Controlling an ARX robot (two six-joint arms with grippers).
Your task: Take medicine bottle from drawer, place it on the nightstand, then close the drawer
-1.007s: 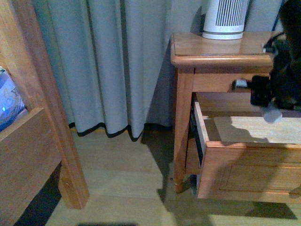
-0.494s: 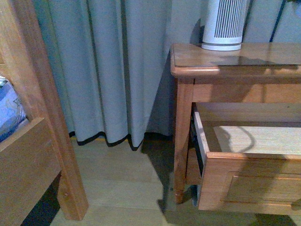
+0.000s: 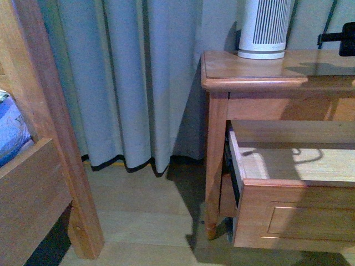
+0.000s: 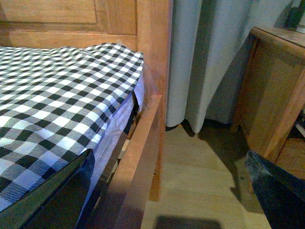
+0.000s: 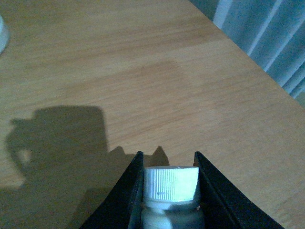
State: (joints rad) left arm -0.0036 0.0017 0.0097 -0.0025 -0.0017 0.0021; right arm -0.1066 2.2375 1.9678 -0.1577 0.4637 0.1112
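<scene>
My right gripper [image 5: 167,160] is shut on the medicine bottle [image 5: 170,183]. Its white ribbed cap sits between the two black fingers, just above the nightstand's wooden top [image 5: 143,71]. In the front view only a black part of the right arm [image 3: 341,39] shows at the right edge over the nightstand [image 3: 260,66], and the bottle is hidden there. The drawer [image 3: 299,216] is pulled out, and its pale inside [image 3: 288,163] shows nothing in it. My left gripper [image 4: 162,200] is open and empty, low over the floor between the bed and the nightstand [image 4: 271,95].
A large white ribbed device [image 3: 264,27] stands at the back of the nightstand top. Grey curtains [image 3: 133,83] hang behind. The wooden bed frame [image 3: 50,138] stands at the left, and its checked cover [image 4: 57,95] shows in the left wrist view. The floor is pale wood [image 3: 150,221].
The right gripper with the bottle has risen from over the open drawer to above the nightstand top. It left the front view, then a black part came back at the right edge.
</scene>
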